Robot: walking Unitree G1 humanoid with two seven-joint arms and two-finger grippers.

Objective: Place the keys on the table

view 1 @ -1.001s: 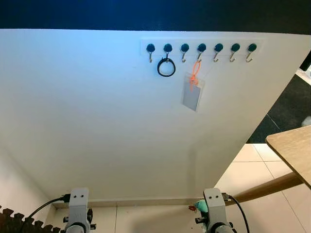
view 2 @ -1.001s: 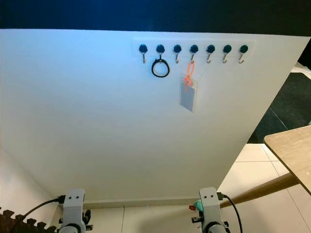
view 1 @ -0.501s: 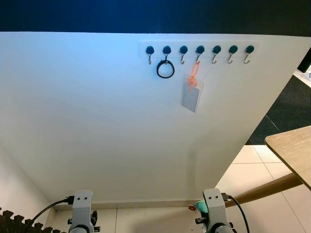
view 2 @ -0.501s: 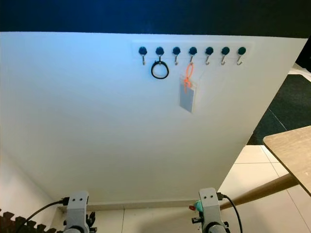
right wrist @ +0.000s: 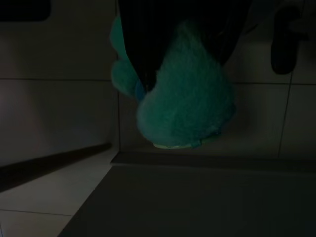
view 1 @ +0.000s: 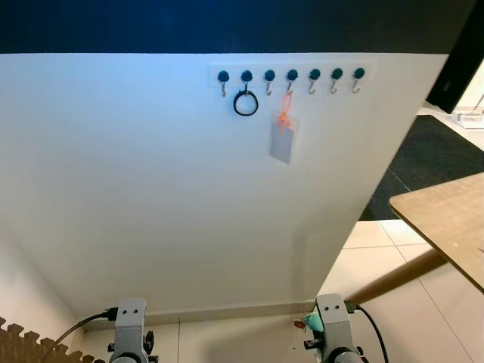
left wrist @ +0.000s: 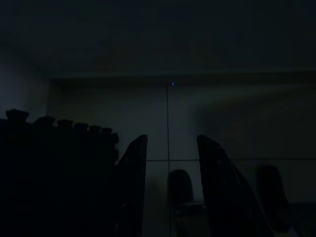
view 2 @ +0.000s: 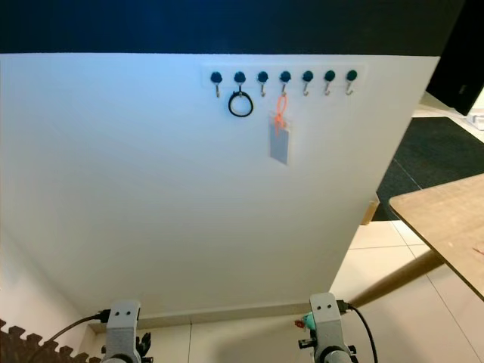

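We've got the right claw (right wrist: pixel 177 74) clenched on the keys' teal fluffy fob (right wrist: pixel 185 108), hanging well above the floor w/ the desk (view 1: pixel 442 219) off to our right. Left claw (left wrist: pixel 170 182) hangs idle, fingers parted. Risk: fuzzy fob could slip mid-turn, or we clip the desk edge swinging up.

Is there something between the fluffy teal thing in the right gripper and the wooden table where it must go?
Nothing visible blocks the way. The right gripper is shut on the teal fluffy keychain, well above the tiled floor. The wooden table stands to the robot's right, with open space between them.
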